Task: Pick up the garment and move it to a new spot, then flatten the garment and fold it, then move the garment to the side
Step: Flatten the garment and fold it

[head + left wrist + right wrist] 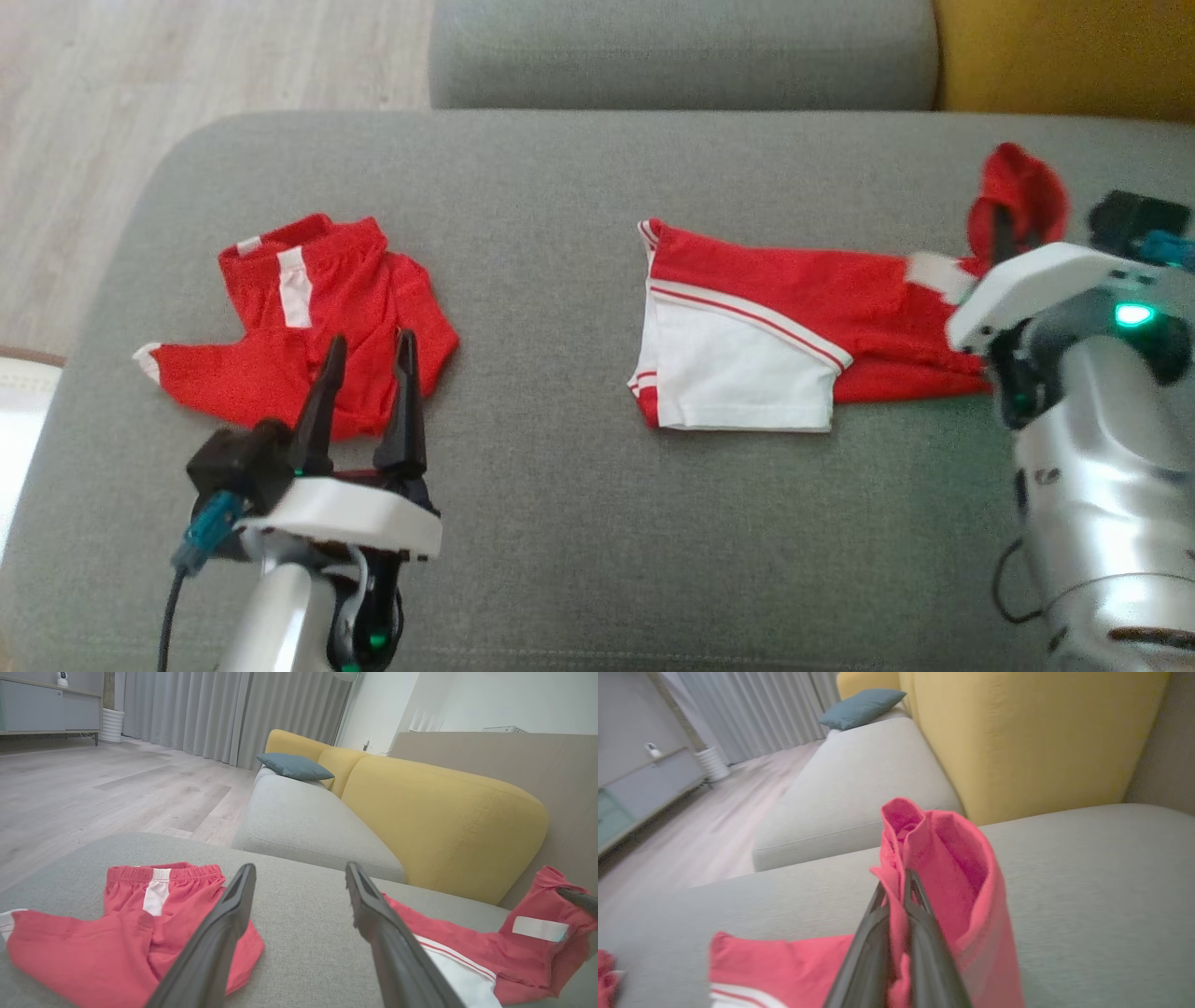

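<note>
Lifted end of red-and-white garment [747, 317] pinched by right gripper [896, 882] at right edge of grey cushion [560, 541], its tips buried in cloth, left gripper [371, 338] spread, overlapping red shorts [355, 280].

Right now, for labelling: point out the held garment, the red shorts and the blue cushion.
held garment [738, 373], head view, white panel
red shorts [364, 299], head view, middle
blue cushion [293, 766], left wrist view, top face
</note>
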Robot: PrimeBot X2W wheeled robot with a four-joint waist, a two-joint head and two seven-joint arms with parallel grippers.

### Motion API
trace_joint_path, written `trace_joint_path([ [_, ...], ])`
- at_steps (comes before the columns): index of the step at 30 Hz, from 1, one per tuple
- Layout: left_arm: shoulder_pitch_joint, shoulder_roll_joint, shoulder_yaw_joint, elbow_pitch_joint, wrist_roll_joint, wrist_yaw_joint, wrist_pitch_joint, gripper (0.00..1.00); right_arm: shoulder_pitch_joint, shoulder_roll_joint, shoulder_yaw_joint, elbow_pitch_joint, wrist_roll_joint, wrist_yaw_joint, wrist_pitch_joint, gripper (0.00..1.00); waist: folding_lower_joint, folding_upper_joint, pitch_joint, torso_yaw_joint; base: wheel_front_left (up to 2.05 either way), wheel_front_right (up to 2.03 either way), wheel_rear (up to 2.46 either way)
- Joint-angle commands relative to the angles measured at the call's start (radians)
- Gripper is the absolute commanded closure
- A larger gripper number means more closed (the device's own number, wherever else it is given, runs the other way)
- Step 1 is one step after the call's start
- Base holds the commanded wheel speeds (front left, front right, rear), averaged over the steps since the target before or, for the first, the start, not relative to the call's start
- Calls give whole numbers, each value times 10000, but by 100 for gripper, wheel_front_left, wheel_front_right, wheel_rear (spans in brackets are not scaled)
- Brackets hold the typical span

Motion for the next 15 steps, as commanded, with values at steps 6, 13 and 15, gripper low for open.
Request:
trace_joint_path([
  [6, -23, 84, 231, -336, -70, -6, -59, 0, 286, 152, 3183, -874, 3017, -9, 71, 100, 1, -1, -322, 468, 0, 0, 0],
  [13, -128, 83, -37, -351, -104, -3, -59, 0, 578, 154, 5091, -848, 4687, -9, -376, 100, 1, -1, 37, 965, 0, 0, 0],
  [15, -199, 83, -129, -340, -135, 14, -59, 0, 537, 155, 5435, -635, 4971, -9, -567, 100, 1, -1, 161, 1124, 0, 0, 0],
])
